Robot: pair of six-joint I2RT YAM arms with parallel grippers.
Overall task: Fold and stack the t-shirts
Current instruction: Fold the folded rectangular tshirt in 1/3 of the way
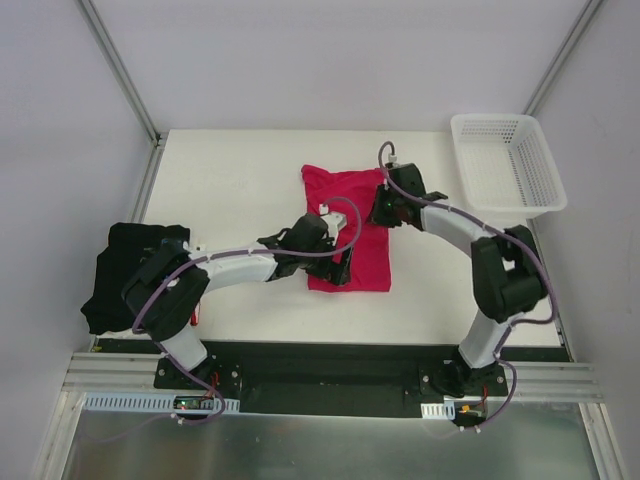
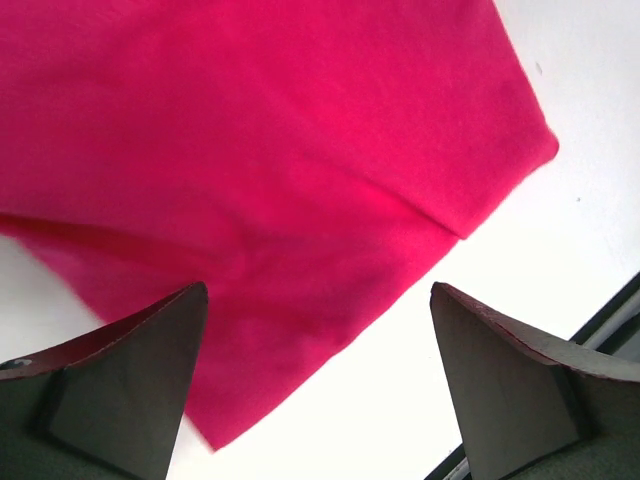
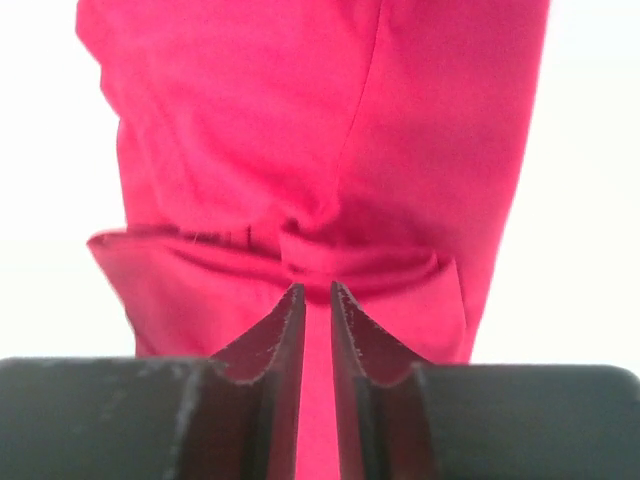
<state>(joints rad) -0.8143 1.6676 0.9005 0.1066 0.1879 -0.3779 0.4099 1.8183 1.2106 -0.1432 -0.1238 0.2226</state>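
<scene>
2 arms, same build. Left arm (image 1: 230,268) and right arm (image 1: 455,225): white tubular links between bulky black joint housings. A lavender cable (image 1: 381,152) runs outside each arm in loose loops, wrist to base. Bases (image 1: 190,375): black, squat, each with a small orange-red fitting low down (detail too small to read).

Left gripper (image 2: 318,290): 2 dark grey wedge fingers (image 2: 120,390), flat matte faces, top edges tinged reddish.

Right gripper (image 3: 317,288): 2 black fingers (image 3: 265,380) tapering to thin blades, edges rough and flecked pale, rising from a broad black block.
</scene>
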